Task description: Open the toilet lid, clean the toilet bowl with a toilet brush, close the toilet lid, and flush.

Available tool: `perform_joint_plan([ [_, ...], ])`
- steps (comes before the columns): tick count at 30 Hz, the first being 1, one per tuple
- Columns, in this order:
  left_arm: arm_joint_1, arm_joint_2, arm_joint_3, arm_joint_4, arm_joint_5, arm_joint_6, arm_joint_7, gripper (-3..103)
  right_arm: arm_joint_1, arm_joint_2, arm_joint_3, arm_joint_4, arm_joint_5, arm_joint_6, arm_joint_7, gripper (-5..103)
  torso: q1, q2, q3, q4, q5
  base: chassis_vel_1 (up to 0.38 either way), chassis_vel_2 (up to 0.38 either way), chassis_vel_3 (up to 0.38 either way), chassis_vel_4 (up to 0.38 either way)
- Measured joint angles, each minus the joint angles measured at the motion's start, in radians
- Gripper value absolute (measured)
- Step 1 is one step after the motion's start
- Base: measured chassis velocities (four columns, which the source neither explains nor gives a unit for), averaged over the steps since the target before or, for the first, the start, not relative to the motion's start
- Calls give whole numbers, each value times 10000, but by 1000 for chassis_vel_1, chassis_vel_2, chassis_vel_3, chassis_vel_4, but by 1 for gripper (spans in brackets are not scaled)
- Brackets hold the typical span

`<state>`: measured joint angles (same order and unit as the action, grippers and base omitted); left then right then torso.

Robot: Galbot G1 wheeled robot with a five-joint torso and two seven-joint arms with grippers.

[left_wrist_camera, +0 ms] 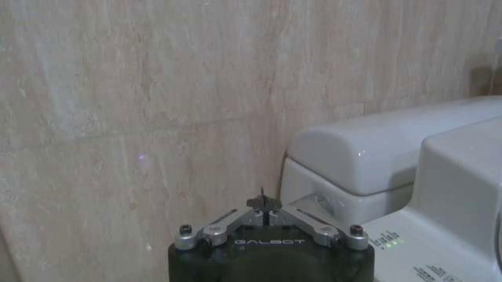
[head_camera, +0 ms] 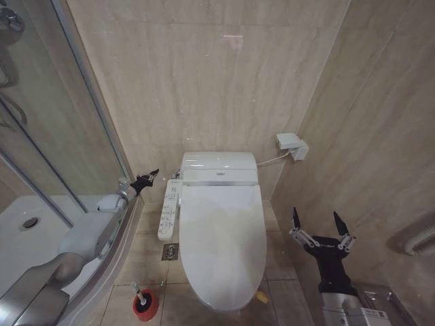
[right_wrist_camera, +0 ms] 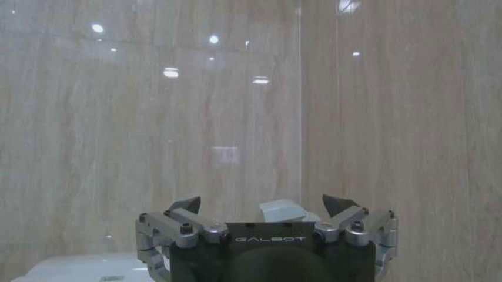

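nearest us, down on the floor tiles at the near left, the toilet brush [head_camera: 141, 295] stands in its red holder cup [head_camera: 145, 305], upright and untouched by either arm, just off the near left corner of the toilet. beside it, filling the middle of the floor, the toilet bowl [head_camera: 204, 292] shows its rounded front under the toilet lid [head_camera: 223, 238], and that lid lies flat and shut, with a small yellow strip at its near right edge. so by my read the brush is back in its cup and the lid is down, which leaves either the whole job or just the flush; the pictures alone cannot settle which. on the near right, the right gripper [head_camera: 320, 229] hangs in free air well apart from the bowl, its two dark fingers spread wide, holding nothing and touching nothing. farther back on the left, the left gripper [head_camera: 145, 182] reaches in beside the control panel [head_camera: 168, 209] on the toilet's left flank, near the back wall and the rear housing [head_camera: 219, 167]; its fingers are pinched together to a point, with nothing between them, and i cannot tell whether the tip touches anything.
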<state>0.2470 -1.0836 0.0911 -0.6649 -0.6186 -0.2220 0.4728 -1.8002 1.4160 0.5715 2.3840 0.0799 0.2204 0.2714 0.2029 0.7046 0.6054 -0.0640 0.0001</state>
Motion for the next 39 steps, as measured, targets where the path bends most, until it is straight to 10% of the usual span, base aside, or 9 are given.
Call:
perform_joint_plan([
  [22,-17,-122,46,-21,-11,-34,165,0,0,0,0,0,0,0,0,100,4,-2,1,-1,0,-33,30,34,-33],
  [39,-26,-52,243,264,-42,-239,1723,0,0,0,0,0,0,0,0,100,0,-2,0,3,0,-3,2,4,-4],
])
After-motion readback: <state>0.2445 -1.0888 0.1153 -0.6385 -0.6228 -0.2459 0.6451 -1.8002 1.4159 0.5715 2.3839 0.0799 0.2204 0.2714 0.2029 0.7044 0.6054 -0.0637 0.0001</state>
